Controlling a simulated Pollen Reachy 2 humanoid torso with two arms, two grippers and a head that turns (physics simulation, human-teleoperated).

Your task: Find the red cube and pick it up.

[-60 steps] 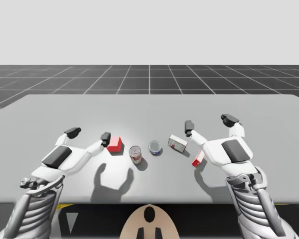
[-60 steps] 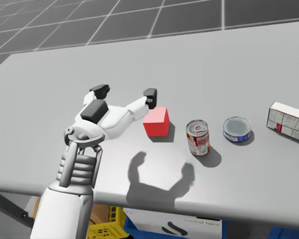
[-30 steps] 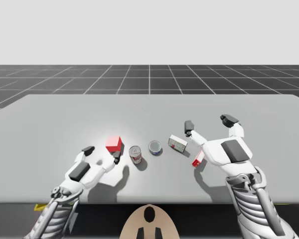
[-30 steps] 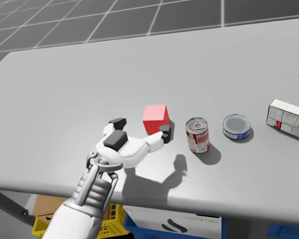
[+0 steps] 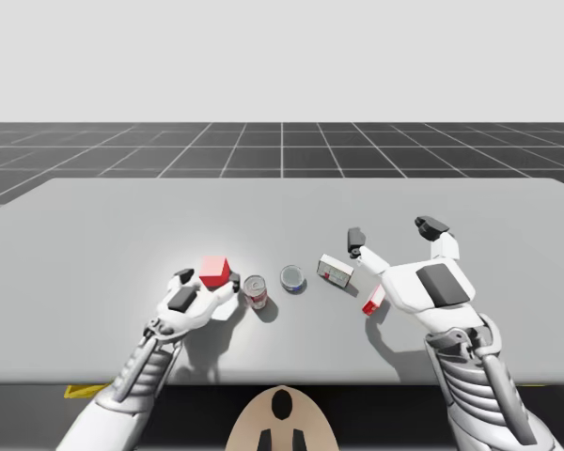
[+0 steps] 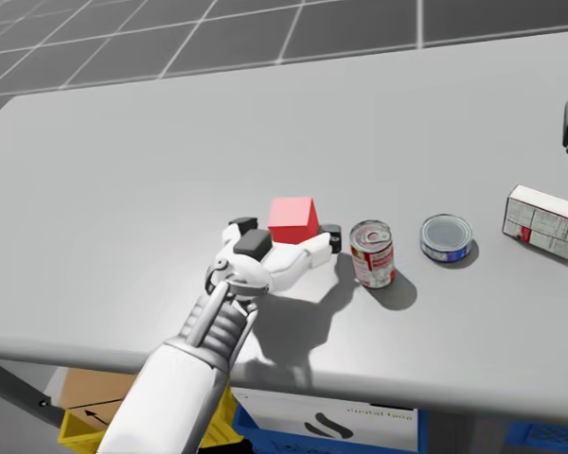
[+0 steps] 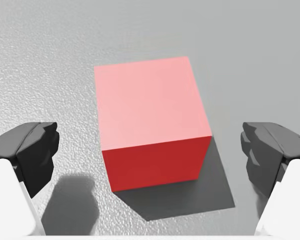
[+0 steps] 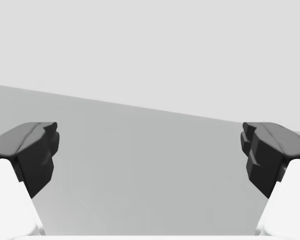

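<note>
- Fingers (image 7: 32, 152) of the left gripper (image 7: 150, 155): spread wide, one on each side of the red cube (image 7: 150, 112), with bare table in both gaps; neither finger touches it and nothing is held
- Red cube: rests flat on the table (image 5: 94, 235), left of centre in the high view, between the left fingers and slightly ahead of them; it has no long axis, and its faces sit a little askew to the line joining the fingers
- Deciding relation: the cube lies directly in the closing path of the left gripper, so the likely next step is a plain closure, then a lift
- Right gripper (image 5: 394, 231): fingers likewise wide apart and holding nothing, at the right of the high view, well apart from the cube; the left arm is plainly the nearer
- Neighbours, centre of the high view: red-labelled can (image 5: 255, 291) just beside the cube, then a flat blue tin (image 5: 293, 278) and a white and red box (image 5: 336, 271)
</note>
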